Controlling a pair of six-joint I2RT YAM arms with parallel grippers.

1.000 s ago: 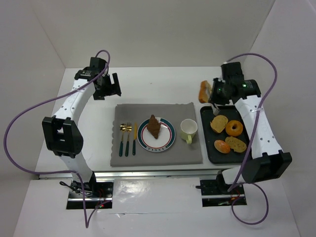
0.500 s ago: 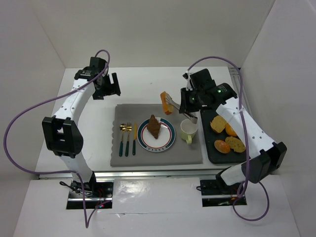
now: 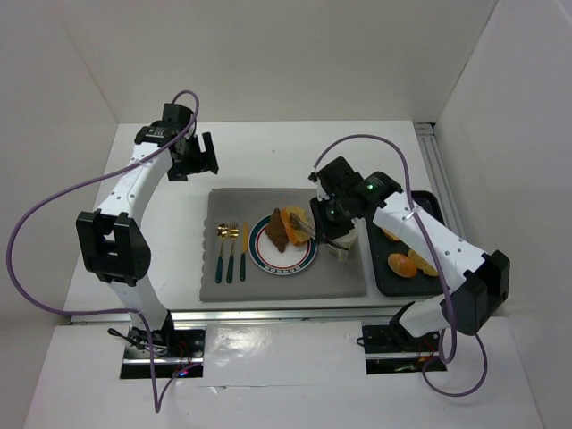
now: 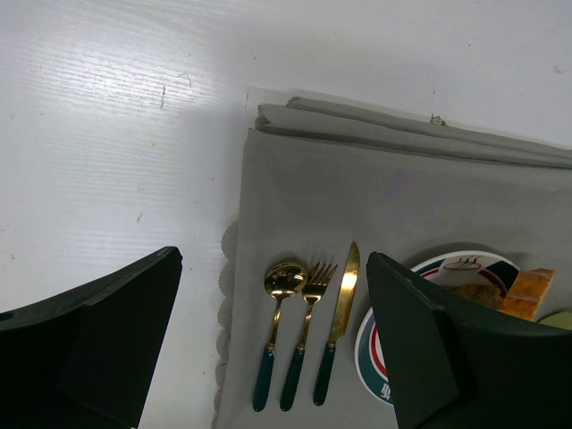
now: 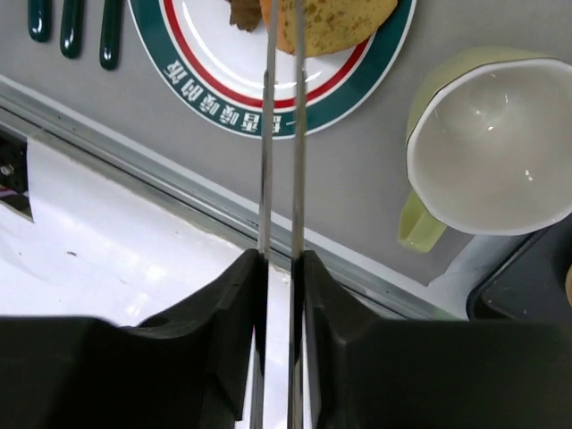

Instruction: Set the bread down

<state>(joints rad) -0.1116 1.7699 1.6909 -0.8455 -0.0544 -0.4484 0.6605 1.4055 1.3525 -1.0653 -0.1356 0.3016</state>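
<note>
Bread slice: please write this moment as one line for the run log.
right gripper: shut on tongs | tongs: pinching bread slice | bread slice: over plate, not yet released | left gripper: open, empty

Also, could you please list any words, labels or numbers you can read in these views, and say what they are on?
Plate rim: a row of white characters on the green band, upside down in the right wrist view; too blurred to quote.
Same plate, left wrist view: a small steam-like logo on the rim, no legible words.
Cup, cutlery, mat: no text visible.
</note>
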